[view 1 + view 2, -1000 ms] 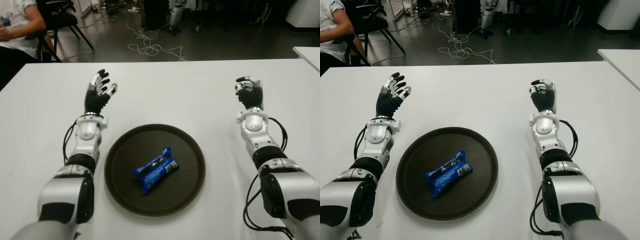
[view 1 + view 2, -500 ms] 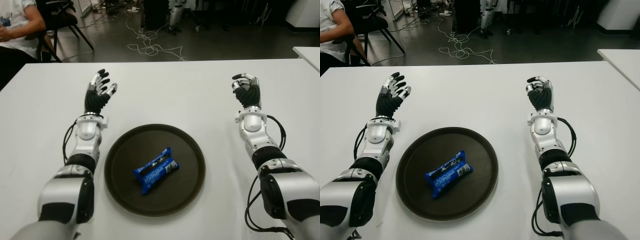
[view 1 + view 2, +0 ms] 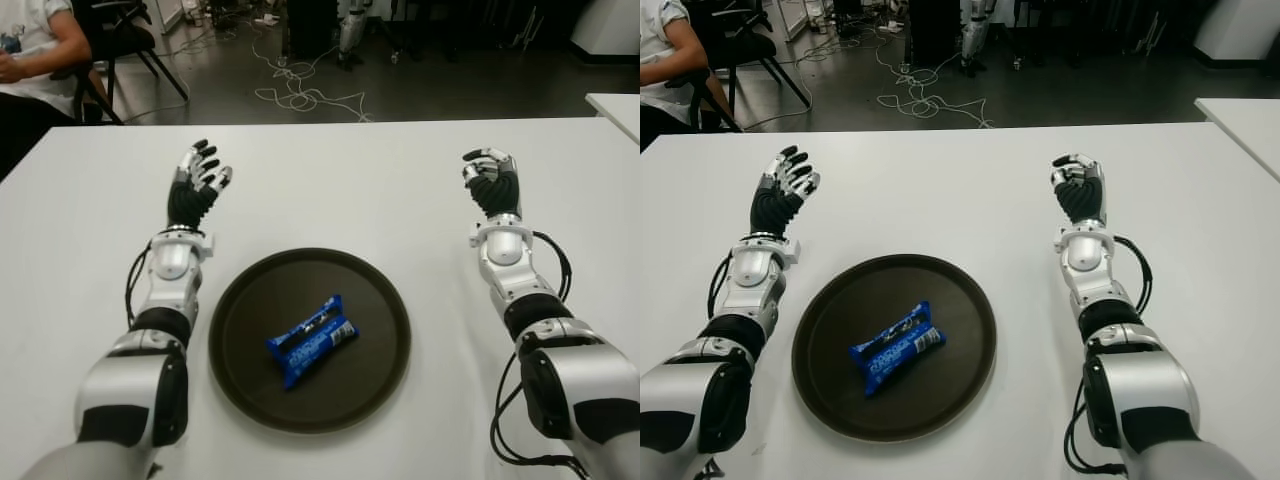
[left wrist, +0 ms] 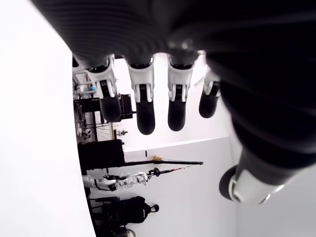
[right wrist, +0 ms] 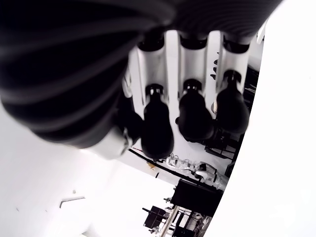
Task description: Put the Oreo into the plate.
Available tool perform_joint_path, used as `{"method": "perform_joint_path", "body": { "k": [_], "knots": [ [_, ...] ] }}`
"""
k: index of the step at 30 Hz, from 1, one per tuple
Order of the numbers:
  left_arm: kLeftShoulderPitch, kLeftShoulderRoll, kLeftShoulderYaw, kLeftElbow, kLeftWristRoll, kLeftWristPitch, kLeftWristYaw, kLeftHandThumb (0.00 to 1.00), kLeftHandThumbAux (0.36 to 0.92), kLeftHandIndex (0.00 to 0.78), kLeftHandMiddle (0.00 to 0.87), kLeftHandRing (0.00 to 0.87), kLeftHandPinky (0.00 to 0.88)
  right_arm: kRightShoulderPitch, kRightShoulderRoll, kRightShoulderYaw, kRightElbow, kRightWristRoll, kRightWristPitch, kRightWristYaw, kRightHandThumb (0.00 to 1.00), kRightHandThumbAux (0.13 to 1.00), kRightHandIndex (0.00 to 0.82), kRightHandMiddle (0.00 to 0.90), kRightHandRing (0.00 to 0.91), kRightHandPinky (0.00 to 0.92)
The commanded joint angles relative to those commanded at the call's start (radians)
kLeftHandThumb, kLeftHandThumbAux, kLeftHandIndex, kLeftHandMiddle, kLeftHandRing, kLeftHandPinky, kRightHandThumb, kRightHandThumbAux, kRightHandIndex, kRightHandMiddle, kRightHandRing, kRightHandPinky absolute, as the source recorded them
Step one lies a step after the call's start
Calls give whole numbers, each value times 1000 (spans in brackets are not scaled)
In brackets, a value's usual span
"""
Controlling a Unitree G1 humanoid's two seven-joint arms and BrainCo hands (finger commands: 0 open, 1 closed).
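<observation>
- Beyond the desk lies a dark floor with a tangle of pale cables (image 3: 300,95), a black chair (image 3: 130,40), and a seated person's arm and white sleeve (image 3: 45,45) at the far left corner.
- White, flat-topped desk (image 3: 330,180) fills most of both eye views and carries everything the task concerns.
- Round, dark-brown plate with a shallow raised rim (image 3: 385,300) sits on the desk near the robot, between the two forearms.
- Left hand, black and silver with several jointed fingers (image 3: 196,182), is raised beyond the plate's left edge; its wrist view shows the fingers (image 4: 143,106) spread apart, only slightly bent, and holding nothing.
- Right hand of the same build (image 3: 492,180) stands well off the plate's right side; its fingers (image 5: 157,126) are curled inward toward the palm and are likewise empty.
- Blue foil Oreo packet with white lettering (image 3: 312,339) lies flat inside the plate, about at its centre, touched by neither hand.
- Long axis of the packet runs diagonally, from the near left toward the far right.
- Packet lies nearer the robot than both sets of fingers, and closer to the left hand than the right.
- Judged from this layout, the placing looks already accomplished, so no further grasp seems called for.
</observation>
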Motion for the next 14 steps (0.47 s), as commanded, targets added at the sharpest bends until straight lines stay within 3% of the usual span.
{"method": "perform_joint_path", "body": {
  "k": [14],
  "knots": [
    [-1, -7, 7, -1, -8, 3, -4, 58, 681, 119, 161, 130, 124, 0, 1, 17, 9, -15, 3, -13, 705, 716, 440, 803, 807, 804]
  ]
}}
